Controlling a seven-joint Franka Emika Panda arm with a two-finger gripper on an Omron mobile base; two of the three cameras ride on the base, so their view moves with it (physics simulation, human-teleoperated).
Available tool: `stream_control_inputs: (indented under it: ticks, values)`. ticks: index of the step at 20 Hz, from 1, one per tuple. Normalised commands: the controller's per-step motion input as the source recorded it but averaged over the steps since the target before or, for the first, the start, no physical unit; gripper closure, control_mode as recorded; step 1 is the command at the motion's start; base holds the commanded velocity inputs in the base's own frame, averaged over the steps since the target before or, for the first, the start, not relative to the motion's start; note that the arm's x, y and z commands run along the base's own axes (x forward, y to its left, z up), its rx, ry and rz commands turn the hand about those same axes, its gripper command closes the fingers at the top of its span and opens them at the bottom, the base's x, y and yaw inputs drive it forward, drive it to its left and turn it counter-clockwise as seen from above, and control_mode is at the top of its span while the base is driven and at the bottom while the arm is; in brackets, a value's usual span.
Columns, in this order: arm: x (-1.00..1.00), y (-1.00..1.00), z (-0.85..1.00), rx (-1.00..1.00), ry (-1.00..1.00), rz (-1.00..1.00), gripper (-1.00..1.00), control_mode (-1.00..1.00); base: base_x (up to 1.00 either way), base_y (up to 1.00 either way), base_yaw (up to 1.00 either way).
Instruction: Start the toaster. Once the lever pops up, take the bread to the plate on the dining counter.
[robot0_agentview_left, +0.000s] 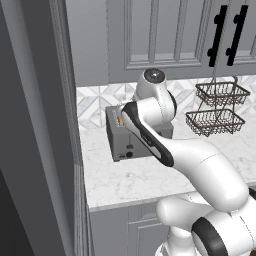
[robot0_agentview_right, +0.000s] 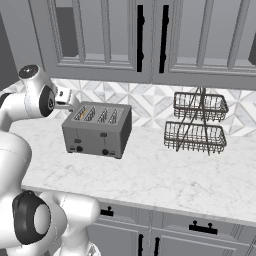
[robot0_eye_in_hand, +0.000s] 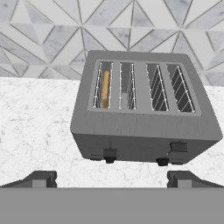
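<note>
**Marble counter with a toaster and a wire basket stand**

The white, grey-veined marble counter (robot0_agentview_right: 150, 175) runs along a wall of patterned diamond tiles, above grey cabinet fronts with black handles. Two things stand directly on it. The toaster (robot0_agentview_right: 97, 129), a boxy grey four-slot one, sits toward the left in the right base view, close to the tiled wall, its front face with two levers and two knobs turned toward the counter's front edge (in the hand view its left lever sits lower than its right one). Well apart from it, to the right, stands a dark two-tier wire basket stand (robot0_agentview_right: 196, 124), also near the wall. Bare marble lies between them.
</note>
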Motion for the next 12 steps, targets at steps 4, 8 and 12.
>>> stream_control_inputs:
  ticks: [4, 8, 12]
  values:
    - [0.00, 0.00, 0.00, 0.00, 0.00, 0.00, -1.00, -1.00, 0.00, 0.00, 0.00]
    - [0.00, 0.00, 0.00, 0.00, 0.00, 0.00, -1.00, -1.00, 0.00, 0.00, 0.00]
    - [0.00, 0.00, 0.00, 0.00, 0.00, 0.00, -1.00, -1.00, 0.00, 0.00, 0.00]
